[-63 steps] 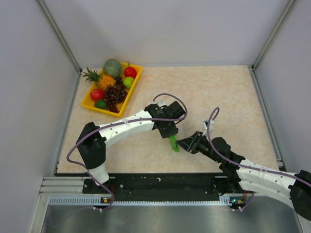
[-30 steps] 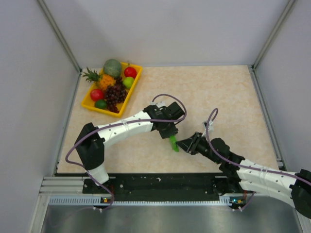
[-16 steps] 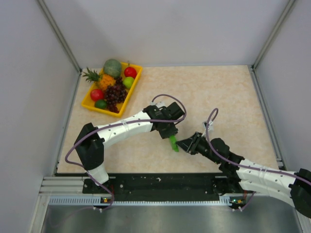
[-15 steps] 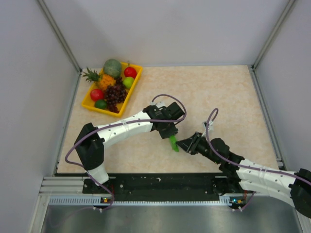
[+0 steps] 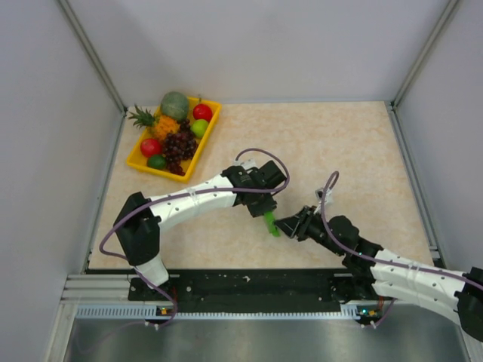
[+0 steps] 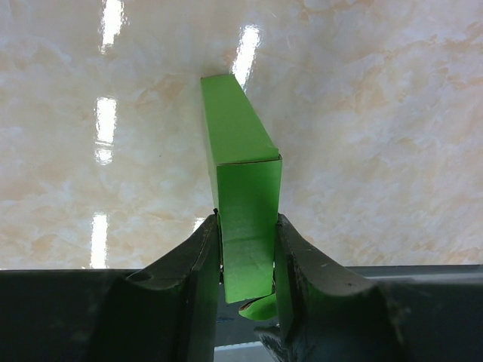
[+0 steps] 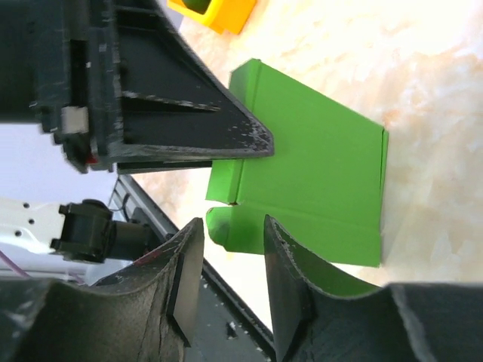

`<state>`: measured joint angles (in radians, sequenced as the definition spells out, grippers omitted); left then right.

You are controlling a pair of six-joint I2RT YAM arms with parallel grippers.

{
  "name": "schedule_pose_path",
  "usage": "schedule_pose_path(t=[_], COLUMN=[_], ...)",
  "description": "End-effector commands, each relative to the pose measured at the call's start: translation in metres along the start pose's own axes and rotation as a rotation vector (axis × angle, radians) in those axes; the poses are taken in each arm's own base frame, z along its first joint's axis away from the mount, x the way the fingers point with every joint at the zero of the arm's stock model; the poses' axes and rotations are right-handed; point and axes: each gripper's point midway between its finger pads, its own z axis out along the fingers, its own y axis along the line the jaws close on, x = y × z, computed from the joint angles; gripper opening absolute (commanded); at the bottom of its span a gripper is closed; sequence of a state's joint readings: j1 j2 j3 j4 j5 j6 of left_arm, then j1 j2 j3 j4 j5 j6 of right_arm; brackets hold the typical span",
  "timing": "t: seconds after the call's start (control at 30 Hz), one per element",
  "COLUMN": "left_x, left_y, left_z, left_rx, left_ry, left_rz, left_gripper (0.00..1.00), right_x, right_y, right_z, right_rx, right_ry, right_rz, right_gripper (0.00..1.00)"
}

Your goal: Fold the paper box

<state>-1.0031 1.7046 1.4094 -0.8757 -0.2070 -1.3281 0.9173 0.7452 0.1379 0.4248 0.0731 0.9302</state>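
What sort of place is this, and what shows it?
Probably a robotics lab test cell: plain grey walls enclose the tabletop, two robot arms are bolted at its near edge, and a yellow fruit tray sits in one corner.

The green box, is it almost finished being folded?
Partly. Done: the green box already has creased sides and a box shape. In hand: the left gripper clamps it, and the right gripper has its fingers either side of a rounded end flap. Whether they squeeze the flap is unclear. Left: that flap sticks out untucked, so the end does not look closed yet.
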Motion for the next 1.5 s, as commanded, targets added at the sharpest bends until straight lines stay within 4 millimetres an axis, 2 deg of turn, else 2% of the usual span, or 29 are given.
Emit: schedule_pose_path(t=[0.0,0.1,0.17,0.27,0.43,0.63,0.97,1.17,1.27,1.3,1.43,1.47], left_x=[0.030,0.030,0.029,0.029,0.031,0.031,0.032,0.035,0.033,0.032,0.034,0.032], left_y=[0.025,0.026,0.025,0.022,0.019,0.017,0.012,0.016,0.017,0.017,0.017,0.015], left_z=[0.018,0.018,0.018,0.017,0.016,0.014,0.011,0.008,0.007,0.007,0.008,0.006], left_rx=[-0.098,-0.096,-0.094,-0.087,-0.078,-0.072,-0.087,-0.108,-0.118,-0.119,-0.149,-0.148], left_ry=[0.079,0.079,0.076,0.079,0.091,0.099,0.118,0.148,0.146,0.146,0.158,0.151], left_rz=[0.001,0.004,0.005,0.005,0.002,-0.001,-0.006,-0.028,-0.029,-0.038,-0.054,-0.057], left_gripper=[0.00,0.00,0.00,0.00,0.00,0.00,0.00,0.00,0.00,0.00,0.00,0.00], right_x=[-0.011,-0.016,-0.011,-0.006,-0.001,-0.003,-0.010,-0.010,-0.012,-0.012,-0.008,-0.012], right_y=[0.014,0.021,0.017,0.024,0.021,0.017,0.032,0.029,0.027,0.027,0.026,0.027], right_z=[-0.011,-0.019,-0.021,-0.022,-0.016,-0.010,0.000,-0.001,-0.006,-0.008,-0.017,-0.020], right_rx=[-0.061,-0.099,-0.099,-0.149,-0.161,-0.147,-0.121,-0.084,-0.071,-0.053,0.015,0.043], right_ry=[-0.014,-0.016,0.015,0.029,0.045,0.033,0.000,0.007,0.007,0.010,0.069,0.061], right_rz=[-0.236,-0.384,-0.424,-0.432,-0.478,-0.531,-0.566,-0.584,-0.571,-0.529,-0.352,-0.299], right_gripper=[0.39,0.41,0.41,0.37,0.27,0.28,0.25,0.22,0.28,0.32,0.41,0.44])
